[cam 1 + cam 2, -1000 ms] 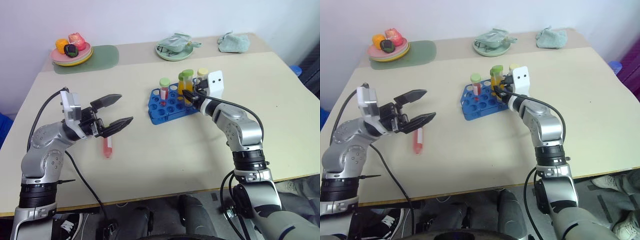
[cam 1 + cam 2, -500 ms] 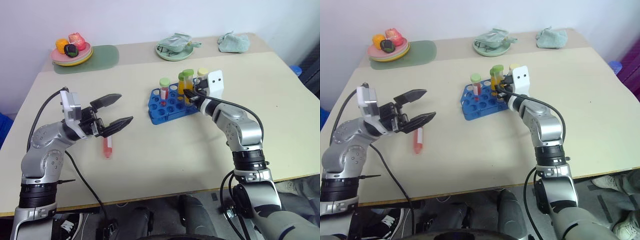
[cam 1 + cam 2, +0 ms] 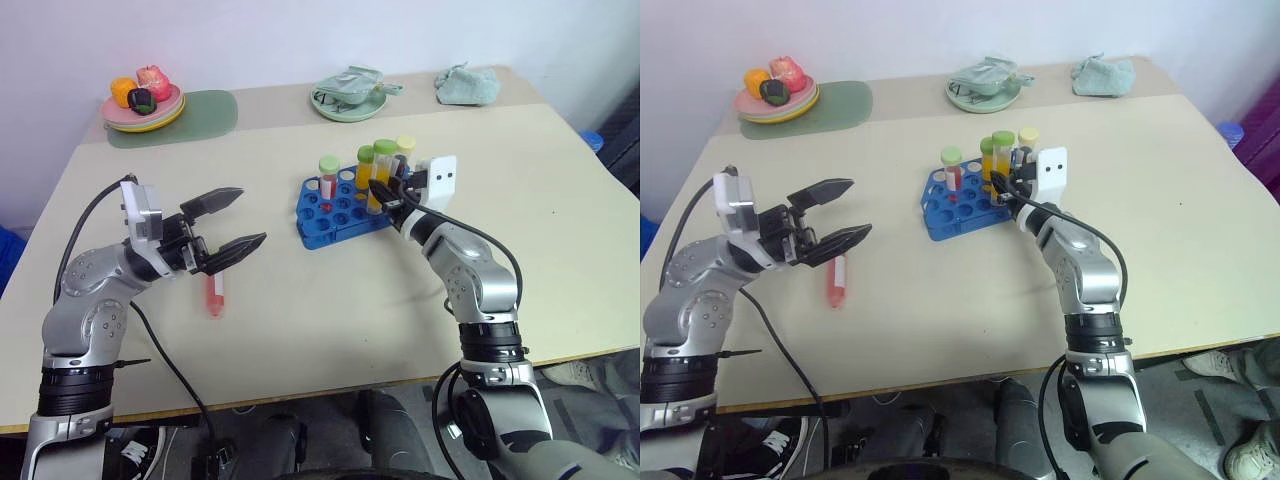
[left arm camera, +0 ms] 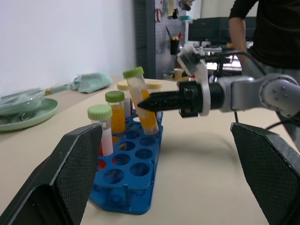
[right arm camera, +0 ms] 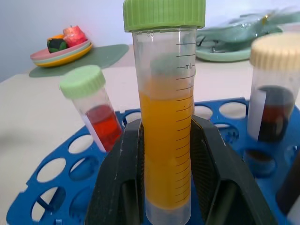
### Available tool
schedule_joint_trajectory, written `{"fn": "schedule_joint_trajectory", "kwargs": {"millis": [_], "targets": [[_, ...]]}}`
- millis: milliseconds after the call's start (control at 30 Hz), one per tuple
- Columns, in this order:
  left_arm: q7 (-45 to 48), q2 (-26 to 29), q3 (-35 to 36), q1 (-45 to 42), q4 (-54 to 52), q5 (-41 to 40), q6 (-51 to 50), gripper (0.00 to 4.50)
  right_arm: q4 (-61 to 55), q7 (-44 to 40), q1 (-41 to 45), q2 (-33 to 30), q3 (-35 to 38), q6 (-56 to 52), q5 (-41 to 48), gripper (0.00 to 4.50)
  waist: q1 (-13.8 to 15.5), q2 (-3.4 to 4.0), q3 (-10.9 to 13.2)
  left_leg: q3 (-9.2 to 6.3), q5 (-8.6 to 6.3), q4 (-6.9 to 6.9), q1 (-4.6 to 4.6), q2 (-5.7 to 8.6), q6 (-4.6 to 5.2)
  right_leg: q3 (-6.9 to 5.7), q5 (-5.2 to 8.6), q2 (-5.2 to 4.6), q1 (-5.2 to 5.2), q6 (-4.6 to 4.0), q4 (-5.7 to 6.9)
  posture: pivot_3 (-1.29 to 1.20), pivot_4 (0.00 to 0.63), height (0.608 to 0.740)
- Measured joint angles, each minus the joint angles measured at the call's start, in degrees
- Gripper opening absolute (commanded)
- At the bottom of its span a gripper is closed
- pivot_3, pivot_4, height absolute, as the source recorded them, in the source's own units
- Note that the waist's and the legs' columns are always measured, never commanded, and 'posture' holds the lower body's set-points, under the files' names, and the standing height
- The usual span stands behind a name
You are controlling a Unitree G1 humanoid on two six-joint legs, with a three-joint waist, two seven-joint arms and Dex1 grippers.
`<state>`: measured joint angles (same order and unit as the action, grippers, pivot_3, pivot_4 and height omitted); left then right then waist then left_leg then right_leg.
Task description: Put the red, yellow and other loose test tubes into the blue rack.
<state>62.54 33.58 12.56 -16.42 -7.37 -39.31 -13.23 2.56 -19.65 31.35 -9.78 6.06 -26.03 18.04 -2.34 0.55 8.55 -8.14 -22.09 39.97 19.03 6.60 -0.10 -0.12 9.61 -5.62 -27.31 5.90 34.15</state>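
Note:
The blue rack (image 3: 318,215) stands mid-table. Upright in it are a red, green-capped tube (image 3: 328,180), a yellow, green-capped one (image 3: 364,172) and a dark one with a pale cap (image 3: 405,148). My right gripper (image 5: 166,126) is shut on another yellow-orange tube (image 3: 384,168), which leans over the rack's holes; I cannot tell whether its bottom sits in a hole. A loose red tube (image 3: 213,293) lies on the table. Just above and in front of that tube hangs my left gripper (image 3: 250,215), open and holding nothing.
At the table's far edge are a plate of toy fruit (image 3: 143,100) on a green mat (image 3: 205,115), a green plate with a cloth (image 3: 350,95) and another green cloth (image 3: 468,85). A person (image 4: 267,28) stands beyond the table's right side.
My right gripper has closed on the yellow-orange tube and its wrist has turned, so the tube now leans. The left arm has not moved.

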Motion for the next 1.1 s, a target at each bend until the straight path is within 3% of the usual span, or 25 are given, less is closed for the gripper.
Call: {"fn": "schedule_joint_trajectory", "kwargs": {"millis": [367, 1100], "targets": [[0.38, 0.04, -0.04, -0.43, 0.04, 0.00, -0.22, 4.50, 2.80, 1.56, -2.75, 2.67, 0.56, 12.57, -0.83, 0.86, -0.05, 0.00, 0.00, 0.00, 0.00, 0.00, -0.01, 0.00, 0.00, 0.00, 0.00, 0.00, 0.00, 0.00, 0.00, 0.00, 0.150, 0.740], [0.82, 0.26, -0.03, -1.17, 0.05, -0.01, -1.22, 4.50, 8.17, 1.37, -3.19, 4.97, -0.54, 20.35, -2.10, 0.86, -0.11, 0.01, 0.01, 0.00, 0.00, -0.01, -0.02, 0.00, 0.00, 0.00, 0.00, 0.01, 0.01, 0.00, 0.01, 0.00, 0.150, 0.740]]}}
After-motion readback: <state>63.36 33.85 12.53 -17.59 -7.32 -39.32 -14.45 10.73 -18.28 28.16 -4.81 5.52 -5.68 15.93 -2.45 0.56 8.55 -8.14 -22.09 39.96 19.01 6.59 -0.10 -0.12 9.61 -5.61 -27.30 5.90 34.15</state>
